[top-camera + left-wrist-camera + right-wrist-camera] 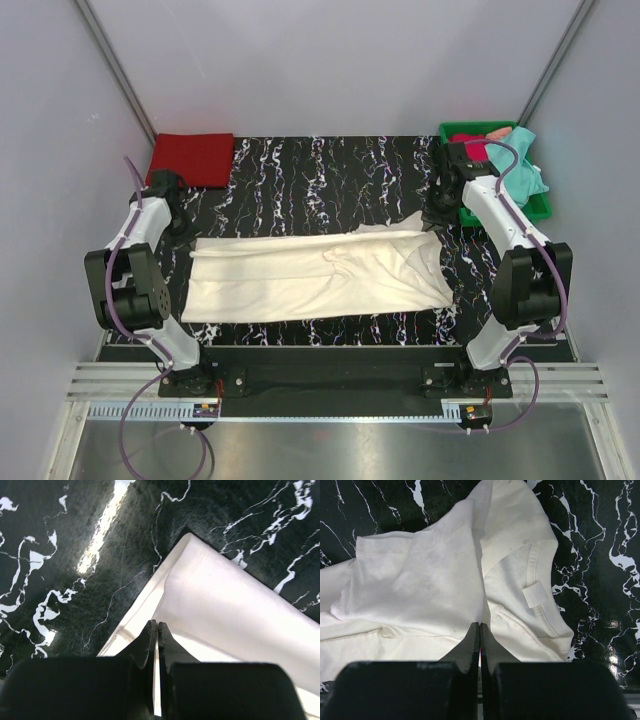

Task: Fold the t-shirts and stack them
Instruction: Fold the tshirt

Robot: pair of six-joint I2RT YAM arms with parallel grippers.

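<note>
Across the black marbled table (pixel 300 170), the cream-white t-shirt (pixel 310 280) is lying folded lengthwise. The left gripper (pixel 156 626) and right gripper (pixel 479 626) are sitting at its opposite ends, both clenched.

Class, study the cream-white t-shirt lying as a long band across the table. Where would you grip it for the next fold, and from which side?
Likely the short ends, pinched from above at the far corners. The cream-white t-shirt lies flat in a long layered band, so only its edges lift. The hem corner is crisp; the collar end is bunched, so pinch all layers.
</note>
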